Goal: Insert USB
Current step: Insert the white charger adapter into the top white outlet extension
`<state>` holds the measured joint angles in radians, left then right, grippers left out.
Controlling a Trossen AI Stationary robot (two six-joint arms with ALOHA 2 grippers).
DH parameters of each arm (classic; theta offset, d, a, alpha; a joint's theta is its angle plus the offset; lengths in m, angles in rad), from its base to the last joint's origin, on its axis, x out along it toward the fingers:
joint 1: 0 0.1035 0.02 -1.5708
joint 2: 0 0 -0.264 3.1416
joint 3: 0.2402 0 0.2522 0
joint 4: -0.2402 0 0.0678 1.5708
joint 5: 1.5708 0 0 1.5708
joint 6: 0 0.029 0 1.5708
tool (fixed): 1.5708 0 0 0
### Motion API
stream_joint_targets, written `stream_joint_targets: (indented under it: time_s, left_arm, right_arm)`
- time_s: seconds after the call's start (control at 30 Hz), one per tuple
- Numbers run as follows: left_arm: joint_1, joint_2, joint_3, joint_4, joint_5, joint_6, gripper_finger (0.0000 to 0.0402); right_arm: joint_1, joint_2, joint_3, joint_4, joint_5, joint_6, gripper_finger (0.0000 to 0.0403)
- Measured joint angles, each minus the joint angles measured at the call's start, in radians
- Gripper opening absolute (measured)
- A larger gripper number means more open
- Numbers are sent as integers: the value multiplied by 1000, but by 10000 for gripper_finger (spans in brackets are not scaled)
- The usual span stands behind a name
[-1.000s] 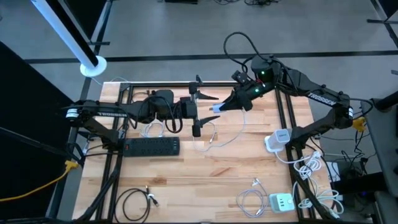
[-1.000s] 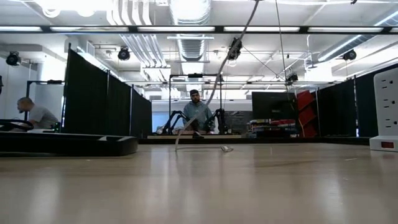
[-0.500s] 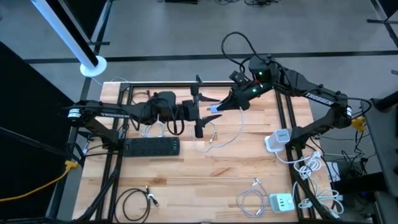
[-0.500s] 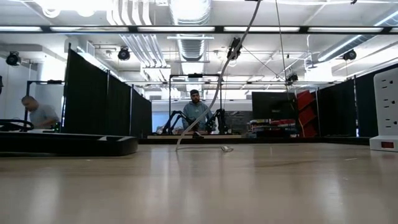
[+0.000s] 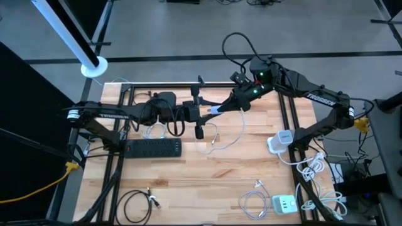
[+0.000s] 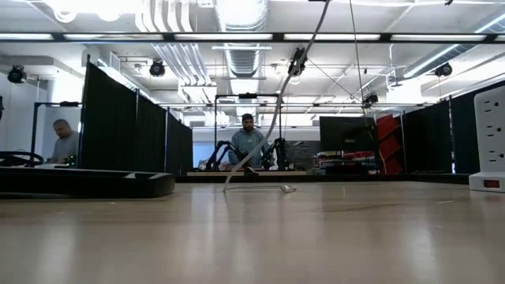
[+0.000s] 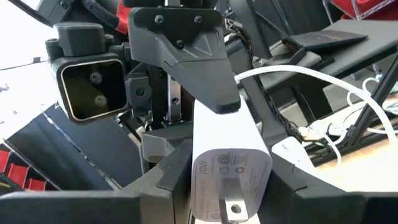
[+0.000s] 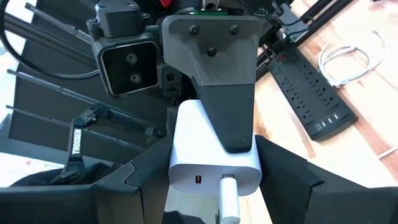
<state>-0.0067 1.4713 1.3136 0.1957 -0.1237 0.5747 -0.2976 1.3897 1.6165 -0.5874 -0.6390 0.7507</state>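
A: Item one, left end effector (image 5: 200,113)?
B: Mid-table toward the far edge, raised off the wood. Fingers clamped on the white charger block (image 7: 227,165); its wrist view shows the block pinched between both dark fingers, prong end toward that camera.

A: Item two, right end effector (image 5: 221,108)?
B: Just beside the left one, the two meeting over the table's middle. It grips the white charger block, and the white USB plug (image 8: 228,198) sits at the block's port face next to a second, open port. Whether the plug is fully seated, I cannot tell.

A: Cable?
B: White USB cable (image 5: 242,129), trailing from the plug down in a loop onto the wooden table (image 5: 207,172). The low view shows it hanging from above and ending on the tabletop.

A: Other stock on the table?
B: Black power strip (image 5: 154,147) near the left arm. A white adapter (image 5: 281,139) at the right side. A coiled white cable (image 5: 251,202) with a white multi-port charger (image 5: 284,203) at the near right corner. A coiled black cable (image 5: 134,204) at the near left.

A: Beyond the table?
B: Two people in the room behind, one seated centre (image 6: 249,142), one at the far left (image 6: 65,142).
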Motion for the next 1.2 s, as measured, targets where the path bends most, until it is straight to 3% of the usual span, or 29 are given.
stream_joint_targets:
  time_s: [0.23,0.43,0.57,0.63,0.73,0.83,0.97,1.03,1.2]
  left_arm:
    - [-9,-54,0,-133,-4,-50,118]
    - [-48,-100,1,-273,16,-99,118]
    - [-63,-111,1,-304,-25,-102,118]
    - [-66,-123,1,-329,-39,-122,118]
    - [-72,-149,1,-402,-47,-171,118]
    - [-78,-187,0,-472,-58,-223,118]
    - [-85,-237,1,-551,-76,-273,118]
    - [-84,-253,1,-569,-78,-289,118]
    - [-84,-281,0,-573,-80,-330,118]
  right_arm:
    - [1,5,-1,23,40,-37,196]
    - [-13,-12,1,17,48,-83,295]
    - [-24,-7,-2,-4,44,-116,322]
    - [-42,-14,-2,-50,41,-170,323]
    - [-79,-32,0,-264,61,-304,314]
    - [-104,-34,0,-571,209,-483,299]
    - [-105,-12,0,-988,498,-724,278]
    - [-102,3,-16,-979,596,-753,268]
    - [-102,23,-40,-986,685,-889,234]
